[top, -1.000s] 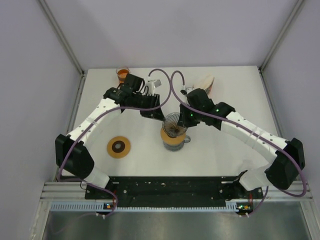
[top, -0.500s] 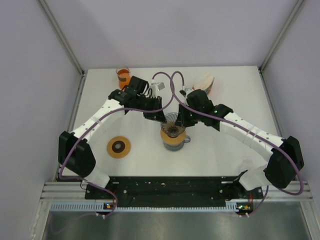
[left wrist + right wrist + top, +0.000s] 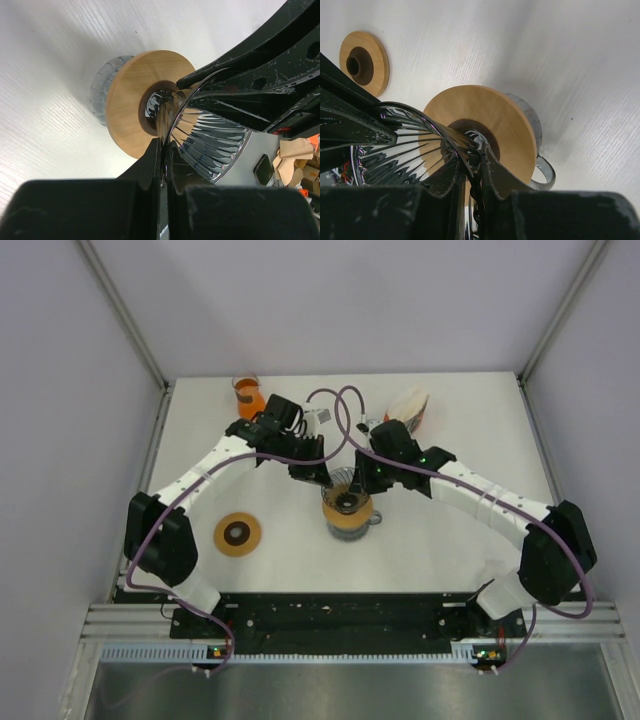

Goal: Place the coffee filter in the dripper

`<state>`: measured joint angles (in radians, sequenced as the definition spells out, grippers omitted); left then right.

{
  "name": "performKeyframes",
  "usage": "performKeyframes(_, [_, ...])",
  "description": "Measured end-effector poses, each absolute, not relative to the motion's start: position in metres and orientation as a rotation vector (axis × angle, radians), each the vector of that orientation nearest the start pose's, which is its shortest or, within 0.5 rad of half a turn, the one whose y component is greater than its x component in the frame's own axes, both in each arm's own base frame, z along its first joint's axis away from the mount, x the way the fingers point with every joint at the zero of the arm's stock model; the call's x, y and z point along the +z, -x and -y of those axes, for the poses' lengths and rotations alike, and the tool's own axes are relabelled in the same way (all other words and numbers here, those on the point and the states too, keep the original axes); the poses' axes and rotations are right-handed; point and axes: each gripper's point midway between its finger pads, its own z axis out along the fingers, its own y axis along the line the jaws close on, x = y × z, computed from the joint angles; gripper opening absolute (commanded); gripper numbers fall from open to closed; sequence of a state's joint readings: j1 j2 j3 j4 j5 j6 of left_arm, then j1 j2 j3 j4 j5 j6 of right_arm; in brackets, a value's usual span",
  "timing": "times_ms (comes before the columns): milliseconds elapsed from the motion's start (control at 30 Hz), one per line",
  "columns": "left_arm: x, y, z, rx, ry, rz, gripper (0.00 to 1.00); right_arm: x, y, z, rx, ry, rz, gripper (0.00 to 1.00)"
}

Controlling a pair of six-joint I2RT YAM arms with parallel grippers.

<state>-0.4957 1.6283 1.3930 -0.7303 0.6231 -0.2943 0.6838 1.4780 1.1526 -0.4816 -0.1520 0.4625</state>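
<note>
Pinching dripper (image 3: 215, 145): left gripper (image 3: 164, 142), right gripper (image 3: 475, 150)

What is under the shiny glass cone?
A round wooden ring sits under the glass cone, on top of a glass mug. The ring covers the mug, so what is inside cannot be seen.

White table (image 3: 470, 430), pale grey walls (image 3: 340, 300), aluminium corner posts (image 3: 122, 310), metal rail (image 3: 100, 620) along near edge.
</note>
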Motion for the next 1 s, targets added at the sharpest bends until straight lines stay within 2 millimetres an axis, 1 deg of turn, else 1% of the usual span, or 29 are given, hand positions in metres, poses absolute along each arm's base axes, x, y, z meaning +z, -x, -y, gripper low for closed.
performKeyframes(100, [0.18,-0.276,0.275,-1.076,-0.519,-2.578,0.0,0.15,-0.275,-0.283,0.707,0.361,-2.46,0.0])
performKeyframes(267, [0.169,-0.273,0.274,-1.057,-0.524,-2.593,0.0,0.137,-0.273,-0.283,0.719,0.376,-2.457,0.0])
performKeyframes(667, [0.164,-0.273,0.276,-1.059,-0.614,-2.575,0.0,0.133,-0.276,-0.285,0.771,0.384,-2.37,0.0])
performKeyframes(800, [0.16,-0.276,0.278,-1.079,-0.622,-2.606,0.0,0.129,-0.278,-0.284,0.792,0.353,-2.381,0.0])
performKeyframes(1000, [0.152,-0.279,0.28,-1.133,-0.605,-2.664,0.0,0.128,-0.281,-0.283,0.797,0.33,-2.379,0.0])
